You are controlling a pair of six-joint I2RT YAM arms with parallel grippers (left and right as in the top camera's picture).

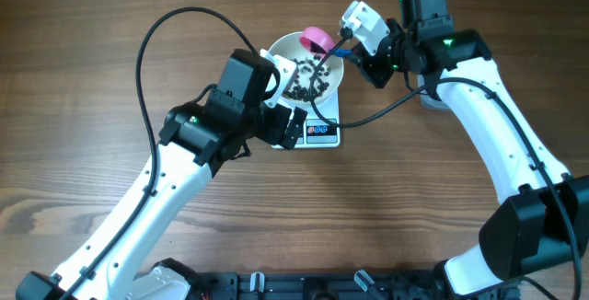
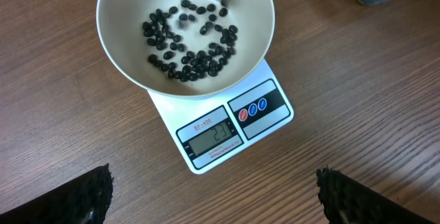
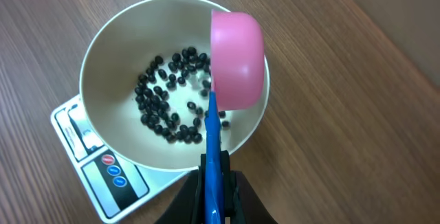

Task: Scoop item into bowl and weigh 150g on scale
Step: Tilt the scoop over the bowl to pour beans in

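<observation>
Beneath both pairs of jaws lies the wooden table (image 1: 92,79). Just ahead of the left gripper (image 2: 216,203), whose jaws stand wide and hold nothing, sits the scale (image 2: 268,117) with its display turned toward those jaws. The bowl (image 2: 117,18) rests on top of it, farther out. The right gripper (image 3: 214,189) is clamped on the blue handle (image 3: 213,138) of the scoop (image 3: 237,59). Its pink cup reaches forward from the jaws and is tipped over the bowl's far side.

The beans (image 2: 196,62) lie thinly scattered across the bowl's floor, directly below that cup. A few blurred ones near its lip look to be dropping.

Small, hard and smooth, they will likely roll and bounce rather than settle, and pinching them singly is hopeless, so the scoop should carry them. Each is light, so small pours should suit the final approach. The scoop itself looks stiff and light and is best gripped along the handle, as it is now. Judging by the thin layer, the target weight looks far off.
</observation>
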